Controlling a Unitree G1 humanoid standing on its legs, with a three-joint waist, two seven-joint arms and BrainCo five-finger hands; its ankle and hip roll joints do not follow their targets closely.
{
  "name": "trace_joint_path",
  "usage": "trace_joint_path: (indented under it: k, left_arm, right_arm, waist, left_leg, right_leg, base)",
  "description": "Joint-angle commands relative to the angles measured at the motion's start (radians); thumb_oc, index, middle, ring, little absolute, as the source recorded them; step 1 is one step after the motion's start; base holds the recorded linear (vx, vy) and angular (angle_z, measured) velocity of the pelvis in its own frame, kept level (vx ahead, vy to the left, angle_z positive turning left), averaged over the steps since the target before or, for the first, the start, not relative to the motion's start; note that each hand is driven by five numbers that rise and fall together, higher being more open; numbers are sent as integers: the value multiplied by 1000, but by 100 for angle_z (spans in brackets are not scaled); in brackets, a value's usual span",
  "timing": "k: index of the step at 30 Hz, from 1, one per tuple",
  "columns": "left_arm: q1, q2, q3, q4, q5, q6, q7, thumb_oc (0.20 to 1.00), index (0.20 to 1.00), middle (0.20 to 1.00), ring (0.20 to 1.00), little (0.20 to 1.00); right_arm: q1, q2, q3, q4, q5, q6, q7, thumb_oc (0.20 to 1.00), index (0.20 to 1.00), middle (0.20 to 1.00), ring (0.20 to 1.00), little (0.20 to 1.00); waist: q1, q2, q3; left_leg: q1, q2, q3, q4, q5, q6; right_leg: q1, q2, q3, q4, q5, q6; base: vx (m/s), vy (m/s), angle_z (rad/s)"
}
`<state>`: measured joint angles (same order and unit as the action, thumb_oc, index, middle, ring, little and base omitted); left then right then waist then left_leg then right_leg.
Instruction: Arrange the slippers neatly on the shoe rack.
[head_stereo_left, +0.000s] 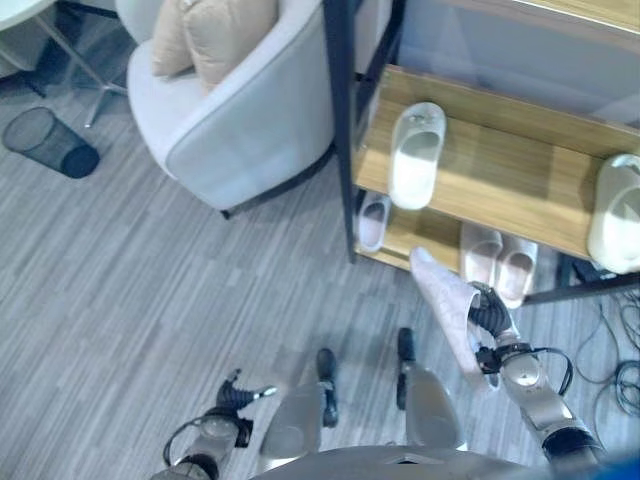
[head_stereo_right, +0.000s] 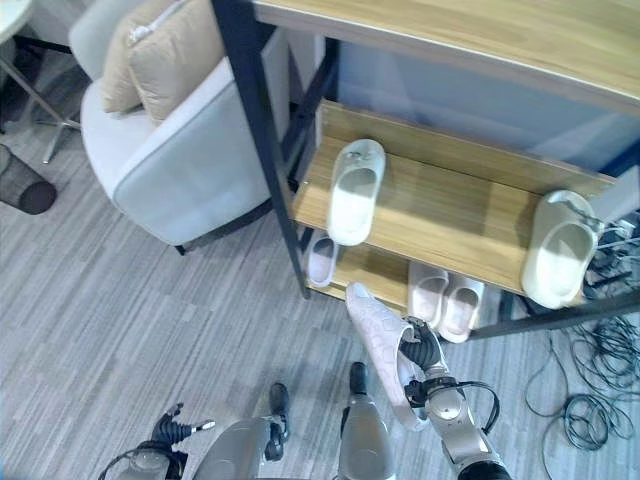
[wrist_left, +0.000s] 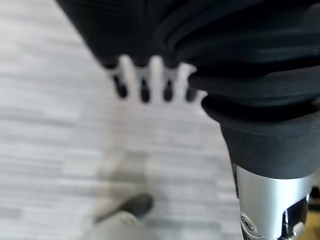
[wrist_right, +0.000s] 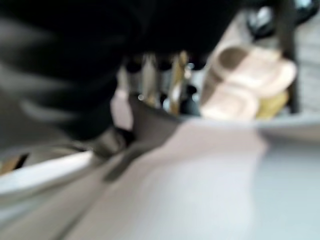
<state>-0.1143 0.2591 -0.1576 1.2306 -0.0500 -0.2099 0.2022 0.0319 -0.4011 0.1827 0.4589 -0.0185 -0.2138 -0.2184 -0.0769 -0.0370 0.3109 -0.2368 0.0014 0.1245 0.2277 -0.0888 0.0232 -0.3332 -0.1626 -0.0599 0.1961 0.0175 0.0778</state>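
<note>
Grey floor by shoe rack, right hand fingers curled on pink slipper, left hand low, fingers relaxed

I see even, soft indoor light on the floor — right wrist view badly blurred, close parts unfocused.

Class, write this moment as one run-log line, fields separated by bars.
right hand: shut on pink slipper, before shoe rack | left hand: open, idle, low | shelves: other slippers

Pale pink slipper — speckled sole; white slippers on tan wood shoe rack; grey striped floor
</note>
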Motion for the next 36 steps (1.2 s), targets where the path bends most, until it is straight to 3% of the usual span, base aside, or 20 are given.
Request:
trace_joint_path:
  k: [1,4,5,7,8,11,15,20,23,31,36]
  left_arm:
    - [-19,61,10,-27,-52,-32,35,1000,1000,1000,1000,1000]
    - [-45,74,28,-42,-115,-41,48,1000,1000,1000,1000,1000]
    - [-63,83,67,-67,-231,-56,47,1000,1000,1000,1000,1000]
    - [-86,90,98,-68,-325,-63,46,1000,1000,1000,1000,1000]
    - [-112,94,115,-71,-373,-70,51,1000,1000,1000,1000,1000]
    - [-182,92,108,-209,-508,-113,77,1000,1000,1000,1000,1000]
    - [-185,83,82,-290,-527,-116,76,1000,1000,1000,1000,1000]
    - [-185,98,40,-313,-528,-106,45,1000,1000,1000,1000,1000]
    - [-187,151,29,-268,-556,-105,24,1000,1000,1000,1000,1000]
    - [-140,173,9,-219,-595,-103,-16,1000,1000,1000,1000,1000]
    - [-139,175,-21,-187,-599,-98,-23,1000,1000,1000,1000,1000]
  right_arm:
    - [-16,-6,5,-66,44,-60,-35,200,200,200,200,200]
    - [-53,-14,15,-62,37,-62,-53,200,200,200,200,200]
    - [-86,-30,12,-77,20,-58,-83,200,200,200,200,200]
    - [-115,-39,15,-87,0,-56,-108,200,200,200,200,200]
    - [-148,-44,15,-83,-13,-51,-130,200,200,200,200,200]
    - [-286,-51,-14,-127,-3,-50,-211,200,200,200,200,200]
    - [-379,-63,-32,-130,31,-58,-237,200,200,200,200,200]
    - [-617,-179,-49,-19,169,-99,-244,200,200,200,200,200]
    - [-868,-292,64,203,314,-81,-195,200,200,200,200,200]
    - [-1144,-363,230,471,433,-39,-119,200,200,200,200,200]
    - [-1262,-347,259,592,575,-33,-100,200,200,200,200,200]
  waist:
    - [-4,-15,-6]
    - [0,-7,7]
    - [2,-5,13]
    - [1,2,13]
    - [2,11,15]
    - [1,39,-13]
    - [11,56,-25]
    - [45,83,-49]
    - [87,80,-63]
    - [129,81,-70]
    - [139,79,-74]
  left_leg:
    - [-158,60,-79,171,-50,-63]
    - [-234,66,-88,249,-70,-62]
    - [-334,82,-96,369,-101,-56]
    - [-412,99,-96,453,-133,-51]
    - [-482,118,-106,557,-194,-52]
    - [-812,136,-136,848,-286,-34]
    - [-956,141,-155,981,-326,-20]
    - [-1119,118,-167,1077,-339,-13]
    - [-1187,101,-166,1116,-337,-17]
    - [-1267,96,-182,1178,-354,-22]
    - [-1299,93,-182,1176,-353,-31]
  right_leg:
    - [-52,-69,11,110,-32,54]
    - [-139,-58,29,194,-54,48]
    - [-236,-47,47,303,-91,37]
    - [-330,-40,65,405,-128,26]
    - [-405,-32,80,512,-191,20]
    - [-742,6,122,812,-304,-11]
    - [-886,14,146,950,-345,-27]
    - [-1048,10,157,1064,-371,-30]
    - [-1117,3,165,1115,-378,-33]
    - [-1192,-11,162,1188,-410,-44]
    - [-1217,-21,158,1196,-421,-49]
  base:
    - [-136,-65,6]
    - [-125,-50,3]
    - [-151,-54,-13]
    - [-96,-35,-11]
    - [-57,-33,-11]
    - [-104,-60,-21]
    - [-15,-44,-13]
    - [33,-43,8]
    - [54,-57,5]
    - [54,-27,9]
    - [36,-15,5]
